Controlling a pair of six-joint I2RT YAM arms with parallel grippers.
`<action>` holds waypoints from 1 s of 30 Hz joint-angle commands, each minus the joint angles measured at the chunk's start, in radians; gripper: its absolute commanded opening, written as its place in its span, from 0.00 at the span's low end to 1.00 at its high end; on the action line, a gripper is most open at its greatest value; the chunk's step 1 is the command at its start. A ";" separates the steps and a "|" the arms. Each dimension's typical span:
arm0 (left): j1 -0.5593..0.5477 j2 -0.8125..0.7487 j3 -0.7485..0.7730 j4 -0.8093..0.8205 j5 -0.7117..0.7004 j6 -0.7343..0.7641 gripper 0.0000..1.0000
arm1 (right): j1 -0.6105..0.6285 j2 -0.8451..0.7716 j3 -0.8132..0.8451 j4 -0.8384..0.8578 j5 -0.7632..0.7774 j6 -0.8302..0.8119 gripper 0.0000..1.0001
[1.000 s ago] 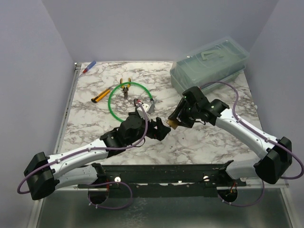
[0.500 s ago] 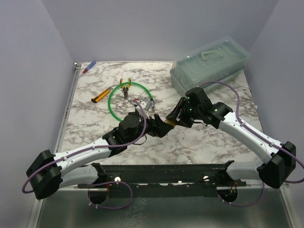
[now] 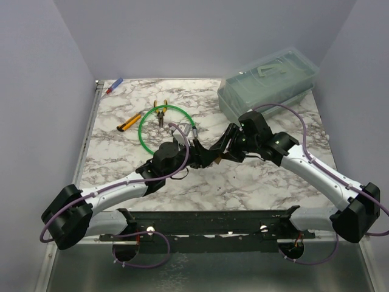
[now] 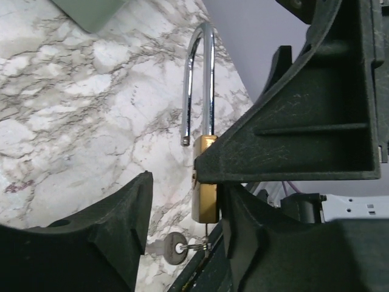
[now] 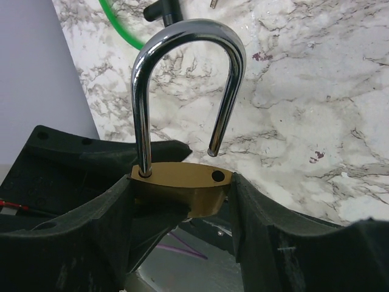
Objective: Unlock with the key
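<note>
My right gripper (image 5: pixel 182 190) is shut on the body of the small brass padlock (image 5: pixel 182 179) and holds it above the table. The silver shackle (image 5: pixel 182 36) stands up with one end out of its hole. In the left wrist view the padlock (image 4: pixel 205 204) hangs under the right gripper's finger (image 4: pixel 292 140). A thin silver key blade goes up into its bottom, and a small round key head (image 4: pixel 173 249) hangs on a ring beside it. My left gripper (image 4: pixel 185 210) is open, its fingers either side of the padlock's lower end and the key. In the top view both grippers (image 3: pixel 209 156) meet at mid-table.
A green cable loop (image 3: pixel 146 131) with a silvery cylinder end (image 3: pixel 193 132) lies behind the left gripper. Yellow-handled pliers (image 3: pixel 160 114), a yellow utility knife (image 3: pixel 129 122) and a pen (image 3: pixel 114 86) lie at the back left. A clear plastic box (image 3: pixel 267 82) stands at the back right.
My left gripper has moved right and forward until its fingers straddle the padlock. My right gripper has shifted slightly left with the padlock in it.
</note>
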 commanded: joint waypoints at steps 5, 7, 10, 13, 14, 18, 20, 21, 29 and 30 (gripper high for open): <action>0.011 0.062 -0.001 0.112 0.093 -0.031 0.05 | 0.004 -0.048 -0.014 0.116 -0.075 -0.006 0.00; 0.012 0.073 0.004 0.112 0.097 -0.037 0.00 | 0.004 -0.053 -0.021 0.123 -0.078 -0.006 0.00; 0.011 0.072 -0.002 0.116 0.100 -0.038 0.00 | 0.004 -0.056 -0.016 0.091 -0.040 0.005 0.07; 0.012 0.060 -0.015 0.120 0.101 -0.033 0.00 | 0.004 -0.055 -0.002 0.043 0.021 0.016 0.38; 0.011 0.056 -0.018 0.120 0.101 -0.032 0.00 | 0.004 -0.054 0.002 0.032 0.037 0.015 0.45; 0.012 0.046 -0.027 0.120 0.105 -0.030 0.00 | 0.004 -0.030 0.039 -0.026 0.093 0.019 0.63; 0.011 0.043 -0.029 0.121 0.113 -0.030 0.00 | 0.004 -0.012 0.071 -0.055 0.122 0.015 0.69; 0.012 0.042 -0.029 0.123 0.118 -0.030 0.00 | 0.004 -0.005 0.083 -0.069 0.139 0.016 0.72; 0.011 0.020 -0.048 0.146 0.140 -0.028 0.00 | 0.004 0.050 0.115 -0.107 0.214 0.018 0.74; 0.011 0.017 -0.051 0.149 0.142 -0.028 0.00 | 0.004 0.058 0.117 -0.113 0.215 0.022 0.73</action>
